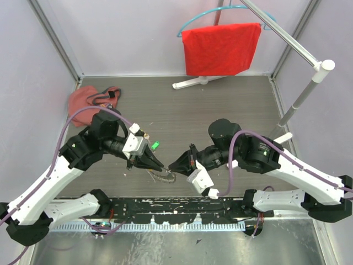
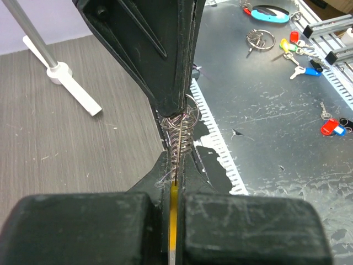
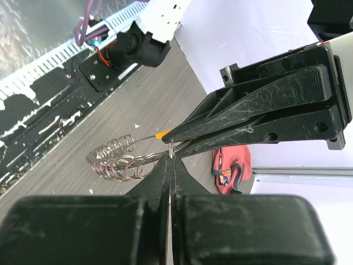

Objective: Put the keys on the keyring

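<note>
The keyring [image 1: 164, 175] is a silvery coil of loops, held well above the table between both grippers. My left gripper [image 1: 160, 165] is shut on its orange segment [image 2: 174, 221], and the coil [image 2: 180, 141] sticks out past the tips. My right gripper [image 1: 171, 165] meets it tip to tip and is shut on a thin wire end of the keyring [image 3: 118, 160], close to the orange segment [image 3: 164, 133]. One key with a green head [image 1: 155, 146] shows beside the left gripper's body. Whether it lies on the table or hangs there I cannot tell.
A red pouch [image 1: 91, 100] with cords lies at the back left. A red cloth [image 1: 220, 48] hangs on a white stand [image 1: 300, 94] at the back right. Several other keys [image 2: 300, 55] and rings [image 2: 259, 38] lie on the metal plate in front of the arm bases.
</note>
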Motion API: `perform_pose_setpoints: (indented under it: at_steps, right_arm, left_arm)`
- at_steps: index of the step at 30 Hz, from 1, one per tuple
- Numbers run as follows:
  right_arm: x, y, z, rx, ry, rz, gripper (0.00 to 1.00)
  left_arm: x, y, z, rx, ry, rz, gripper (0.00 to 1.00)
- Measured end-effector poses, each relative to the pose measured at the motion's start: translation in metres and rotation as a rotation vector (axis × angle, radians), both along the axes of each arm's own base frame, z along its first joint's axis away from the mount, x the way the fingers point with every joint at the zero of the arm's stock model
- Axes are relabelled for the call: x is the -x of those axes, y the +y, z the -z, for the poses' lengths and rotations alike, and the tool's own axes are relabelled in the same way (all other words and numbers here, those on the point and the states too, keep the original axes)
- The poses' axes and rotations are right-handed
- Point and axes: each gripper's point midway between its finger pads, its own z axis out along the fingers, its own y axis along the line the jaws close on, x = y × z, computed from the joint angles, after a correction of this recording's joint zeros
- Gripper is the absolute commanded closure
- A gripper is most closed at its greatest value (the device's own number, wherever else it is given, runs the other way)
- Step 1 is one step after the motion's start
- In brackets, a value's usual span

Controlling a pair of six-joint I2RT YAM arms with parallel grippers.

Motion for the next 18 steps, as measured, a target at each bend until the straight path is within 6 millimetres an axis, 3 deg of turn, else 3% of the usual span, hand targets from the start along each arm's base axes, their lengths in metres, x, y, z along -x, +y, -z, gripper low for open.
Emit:
perform_pose_setpoints:
  at_steps: [2,7,18]
  right_arm:
    - [0.002,0.001,-0.002,-0.011,0.028,-0.003,0.99]
    - [0.008,0.004,-0.007,-0.053,0.092,-0.004,0.99]
    - [0.009,0.022,-0.019,-0.192,0.295,0.045,0.99]
  left_arm:
    - [0.002,0.001,-0.002,0.009,-0.006,0.009,1.0]
    - [0.005,0.001,-0.007,0.036,-0.031,0.026,0.76]
    - [-0.01,-0.004,-0.024,0.129,-0.165,-0.035,0.47]
